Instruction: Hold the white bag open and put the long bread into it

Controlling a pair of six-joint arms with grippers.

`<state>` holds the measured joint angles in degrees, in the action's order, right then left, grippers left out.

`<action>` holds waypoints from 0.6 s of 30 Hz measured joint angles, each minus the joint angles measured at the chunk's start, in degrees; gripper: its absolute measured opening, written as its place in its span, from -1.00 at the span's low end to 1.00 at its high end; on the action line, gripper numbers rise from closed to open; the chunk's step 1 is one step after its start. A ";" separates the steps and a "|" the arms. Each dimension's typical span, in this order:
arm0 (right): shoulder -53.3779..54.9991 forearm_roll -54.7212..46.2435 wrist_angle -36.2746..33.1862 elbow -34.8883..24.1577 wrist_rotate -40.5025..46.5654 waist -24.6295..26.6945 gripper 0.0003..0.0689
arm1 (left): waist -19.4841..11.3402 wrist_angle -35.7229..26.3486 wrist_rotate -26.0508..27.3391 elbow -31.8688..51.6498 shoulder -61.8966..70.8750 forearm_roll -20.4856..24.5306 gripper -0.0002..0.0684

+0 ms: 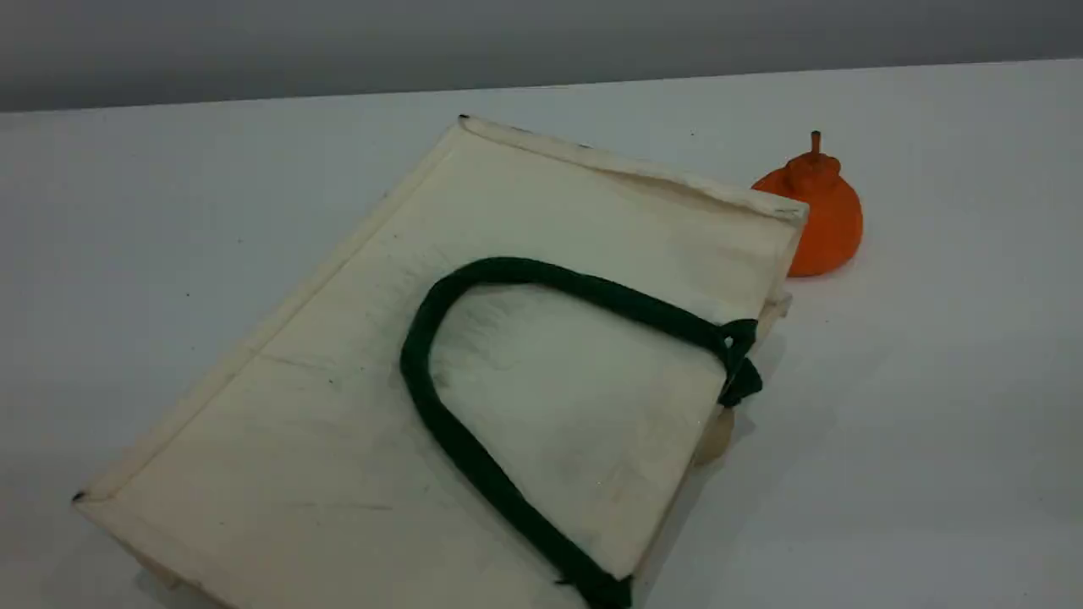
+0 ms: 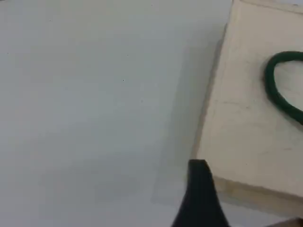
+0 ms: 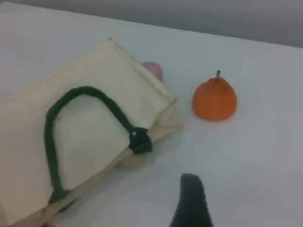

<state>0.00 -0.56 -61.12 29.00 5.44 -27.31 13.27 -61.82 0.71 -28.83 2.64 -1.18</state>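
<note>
The white bag (image 1: 508, 338) lies flat on the table, with its dark green handle (image 1: 448, 423) looped across the top face. It also shows in the left wrist view (image 2: 251, 118) and the right wrist view (image 3: 90, 132). The long bread is out of view but for a sliver at the bottom edge of both wrist views. Neither arm reaches into the scene view. One dark fingertip (image 2: 199, 172) of my left gripper hangs over the table just off the bag's corner. A dark fingertip (image 3: 189, 189) of my right gripper hovers over bare table, right of the bag's mouth edge. Both grippers stand open and hold nothing.
An orange pumpkin-shaped thing with a stem (image 1: 816, 211) stands by the bag's far right corner, also visible from the right wrist (image 3: 215, 99). A small pinkish-beige lump (image 3: 154, 70) peeks out behind the bag's far edge. The white table (image 1: 931, 423) spreads out to the right.
</note>
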 joint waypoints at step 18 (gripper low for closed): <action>0.00 0.56 0.04 0.00 0.00 27.34 0.40 | -2.61 0.00 0.05 0.00 0.00 -0.06 0.35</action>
<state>0.00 0.00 -61.08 29.00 5.44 0.03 10.66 -61.82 0.76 -28.83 2.64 -1.24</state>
